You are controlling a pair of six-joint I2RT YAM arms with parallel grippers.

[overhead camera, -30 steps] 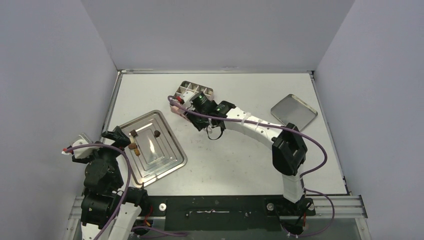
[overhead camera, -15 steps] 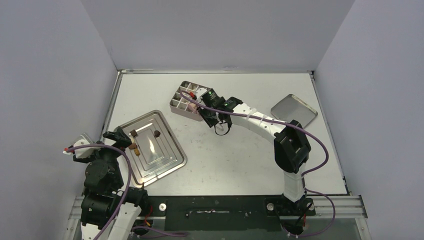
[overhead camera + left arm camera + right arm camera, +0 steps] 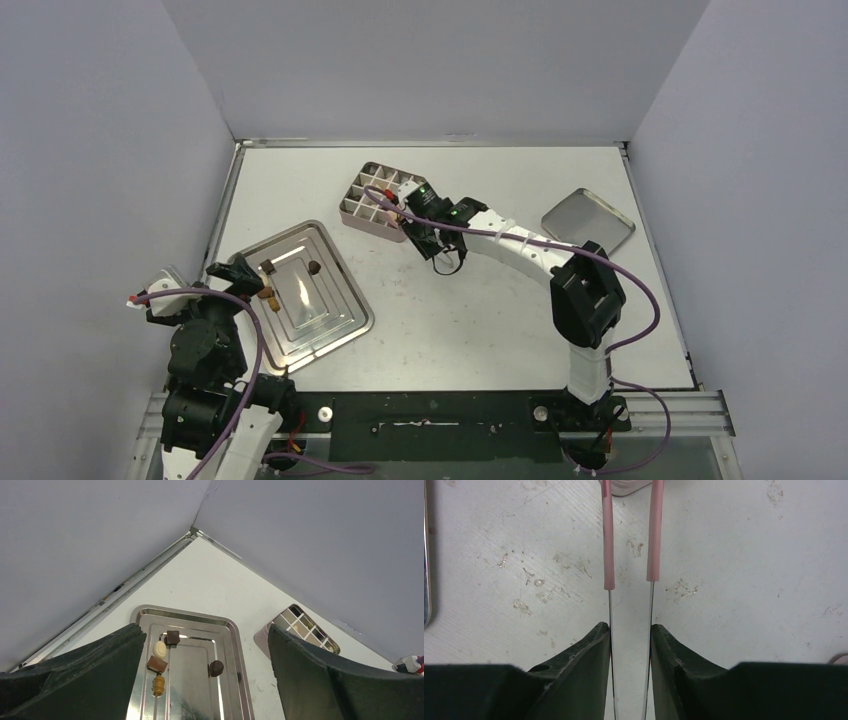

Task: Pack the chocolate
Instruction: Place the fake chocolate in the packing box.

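Chocolate [image 3: 159, 649]: five loose pieces on the steel tray [image 3: 190, 614], left side of the counter [image 3: 480, 320].
Left tool [image 3: 205, 628]: spread wide, empty, at the tray's edge.
Right tool [image 3: 630, 630]: pinching tweezers [image 3: 608, 555], which reach toward the gridded tin [image 3: 360, 190]; tips not visible.
Technique: centre the tips over one free cell, lower straight, release gently.

Bright, even light, soft shadows, a glare streak on the silver tray [image 3: 322, 302], views sharp.
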